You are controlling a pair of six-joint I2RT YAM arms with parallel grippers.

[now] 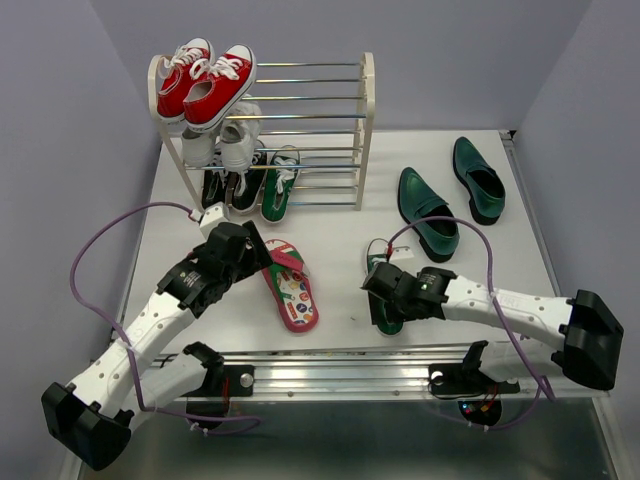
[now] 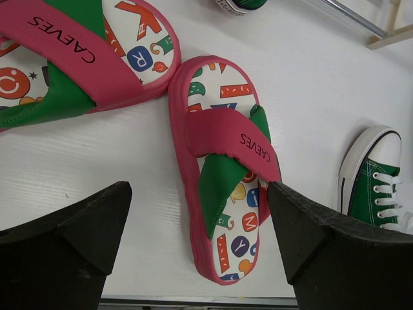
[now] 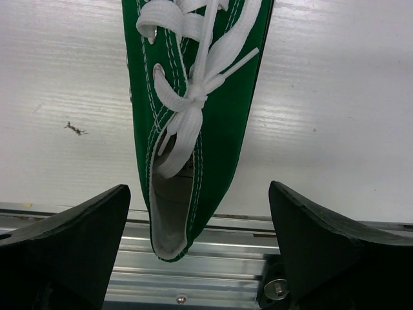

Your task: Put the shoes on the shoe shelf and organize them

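One pink-red flip-flop [image 2: 222, 168] lies flat between the wide-apart fingers of my left gripper [image 2: 199, 194], which is open and hovers over it without contact. Its mate [image 2: 77, 58] lies just beside it. In the top view this gripper [image 1: 262, 252] is in front of the shoe shelf [image 1: 366, 130]. My right gripper [image 3: 199, 194] is open astride the heel of a green canvas sneaker [image 3: 193, 97] lying at the table's near edge [image 1: 387, 318], with its fingers clear of the canvas. The other green sneaker [image 1: 280, 185] stands on the shelf's bottom tier. Two dark green loafers [image 1: 427, 212] [image 1: 478, 178] lie at the right.
Red sneakers [image 1: 205, 85] sit on the shelf's top tier, white sneakers [image 1: 235, 140] on the middle tier, and black sneakers [image 1: 228, 185] on the bottom one, all at the left. An aluminium rail [image 3: 213, 258] runs along the table's near edge under the sneaker's heel.
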